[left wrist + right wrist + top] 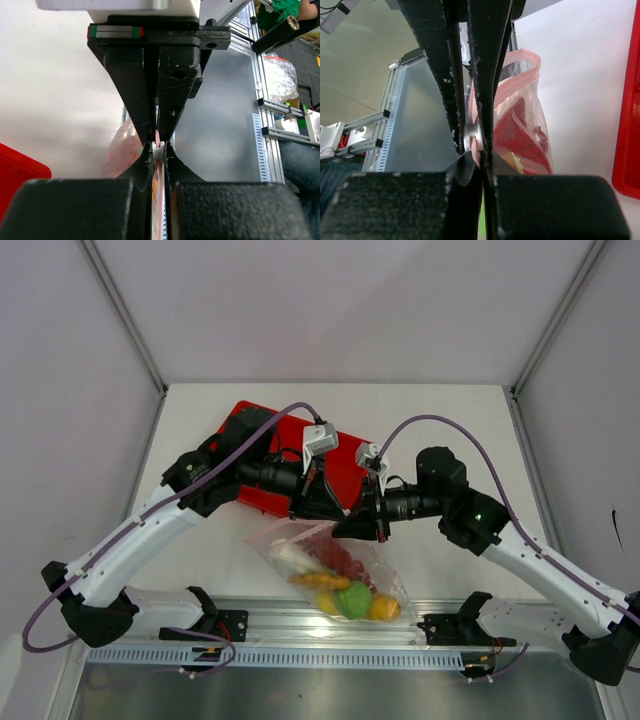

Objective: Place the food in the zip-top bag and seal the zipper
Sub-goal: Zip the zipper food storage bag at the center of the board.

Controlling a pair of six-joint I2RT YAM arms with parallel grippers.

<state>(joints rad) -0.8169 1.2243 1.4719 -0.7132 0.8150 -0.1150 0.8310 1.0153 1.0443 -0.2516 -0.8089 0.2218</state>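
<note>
Top view: the zip-top bag [375,585] hangs from the hands above the white worktop [450,430], at its near edge between the two arm bases and just in front of the red tray [350,465]. We see the food inside the bag: a green round fruit [352,600], a yellow oval fruit [385,608], an orange ruffled piece [318,580], red chillies [340,558] and the pale leek stalk [290,555]. The left hand [320,510] and the right hand [358,526] meet over the bag's far end, close beside each other, with only the left arm reaching across the tray.

Left wrist view: the left hand [158,145] is narrowed to a slit, and its fingers [137,125] clamp the pinkish-red zipper [158,136], which runs straight between them. Pink-tinted film of the bag [122,150] bulges to the left, and a corner of the tray [15,172] shows at the lower left.

Right wrist view: the right hand [472,140] is likewise pressed together, with the bag's mouth edge pinched between its fingers [487,75]. Beyond them the zipper [525,54] shows as two pink bands standing apart in a loop above the bag [540,110]. The chillies [515,127] press against the film. The tray's rim [627,125] lies to the right, apart from the bag.
</note>
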